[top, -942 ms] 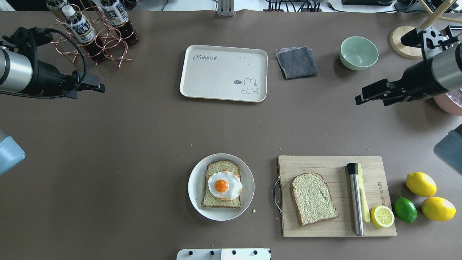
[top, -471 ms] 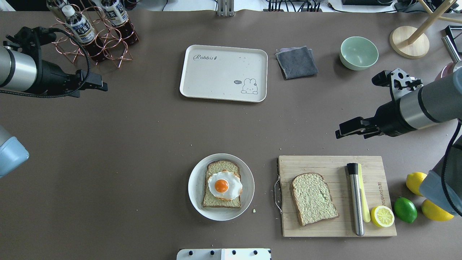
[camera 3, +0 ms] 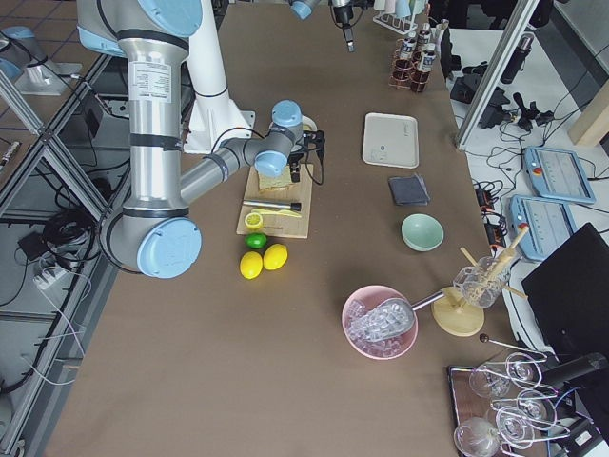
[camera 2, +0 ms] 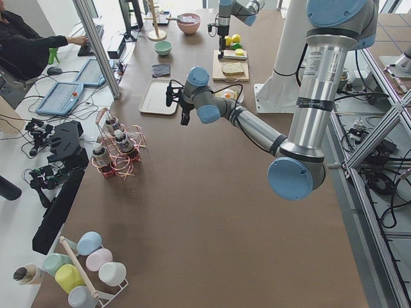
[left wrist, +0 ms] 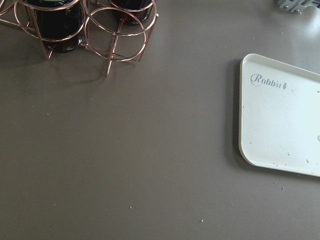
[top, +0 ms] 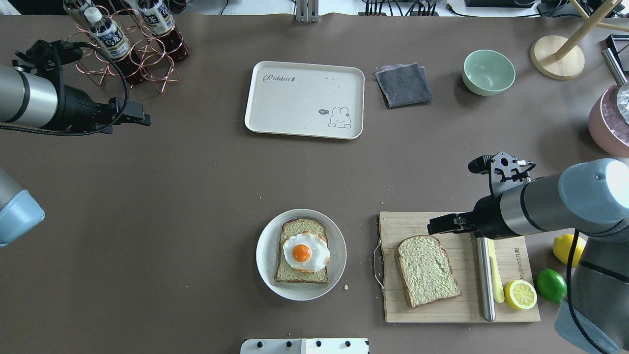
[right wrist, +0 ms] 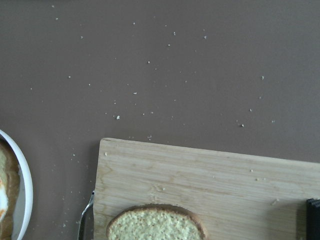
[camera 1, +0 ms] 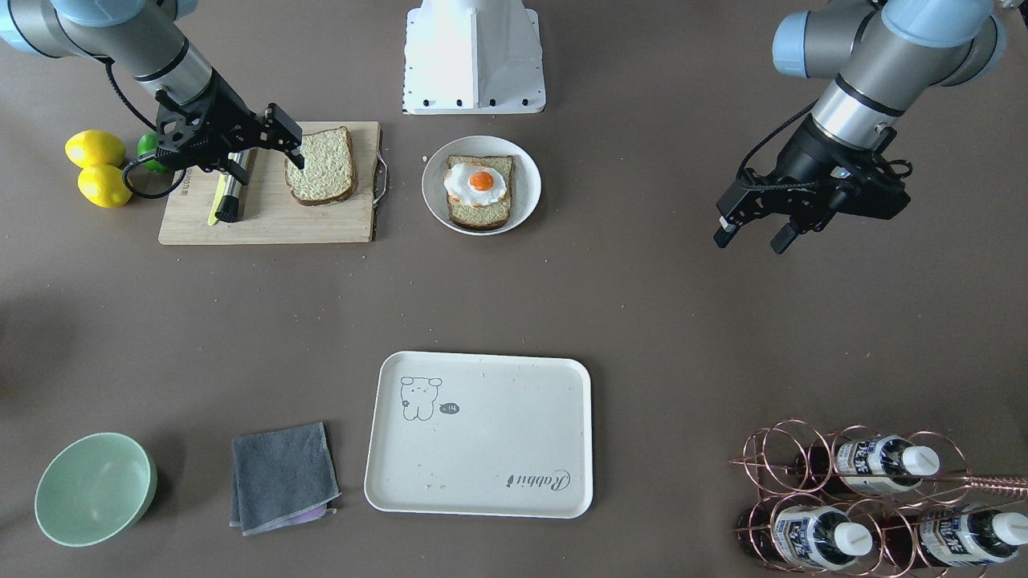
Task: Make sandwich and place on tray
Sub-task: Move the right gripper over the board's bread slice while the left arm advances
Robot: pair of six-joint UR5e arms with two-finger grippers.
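One bread slice (top: 301, 268) lies on a round white plate (top: 268, 255) with a fried egg (top: 304, 252) on top. The second slice (top: 426, 269) lies bare on the wooden cutting board (top: 442, 223). The cream tray (top: 304, 100) sits empty at the far middle. My right gripper (top: 431, 227) is open and empty, hovering over the board's far edge just beyond the bare slice (camera 1: 321, 164); in the front view it (camera 1: 299, 150) stands at that slice's edge. My left gripper (top: 145, 118) is open and empty, left of the tray; it also shows in the front view (camera 1: 748, 242).
A steel-handled tool (top: 485, 275) and a lemon half (top: 521, 294) lie on the board. A lime (top: 551, 285) and two lemons (top: 565, 248) sit right of it. A grey cloth (top: 404, 84), green bowl (top: 488, 72), copper bottle rack (top: 128, 44) and pink bowl (top: 609, 123) stand along the far side.
My right arm has swung from the table's right side towards the robot and inward, ending over the cutting board's far edge. My left gripper has drifted slightly right. Food has not moved.
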